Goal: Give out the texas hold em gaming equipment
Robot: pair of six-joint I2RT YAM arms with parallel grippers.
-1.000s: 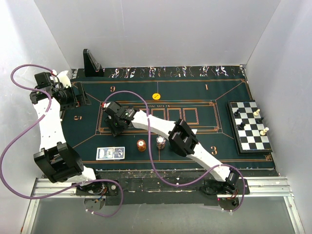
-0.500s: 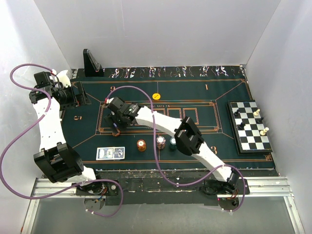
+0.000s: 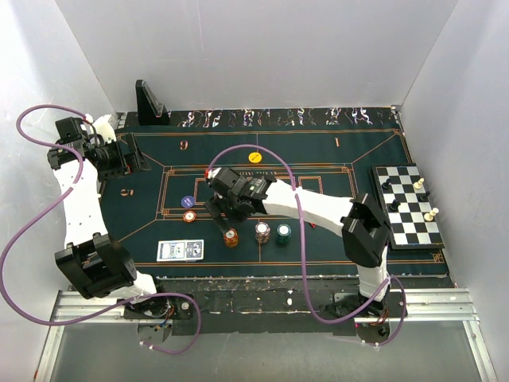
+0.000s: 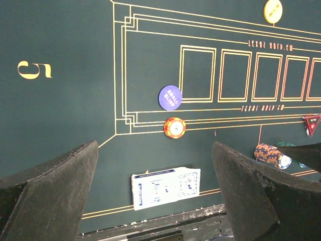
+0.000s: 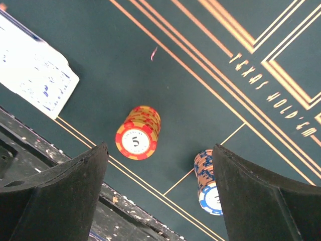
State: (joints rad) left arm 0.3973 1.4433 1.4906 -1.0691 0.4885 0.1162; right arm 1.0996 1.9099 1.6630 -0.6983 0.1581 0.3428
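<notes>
On the green felt lie a blue "small blind" chip and a single orange chip. Near the front stand an orange stack, a white-pink stack and a teal stack. A yellow chip lies farther back. The blue-backed cards lie at the front left. My right gripper hovers open and empty above the orange stack, with the white-pink stack by its right finger. My left gripper is open and empty at the far left. Its view shows the cards, the blue chip and the orange chip.
A chessboard with pieces sits at the right edge. A black wedge stand stands at the back left. White walls enclose the table. The table's scuffed black front edge runs just below the stacks.
My right gripper has swung right from the left side of the felt to above the orange stack. The blue chip and the single orange chip now show where it was.
</notes>
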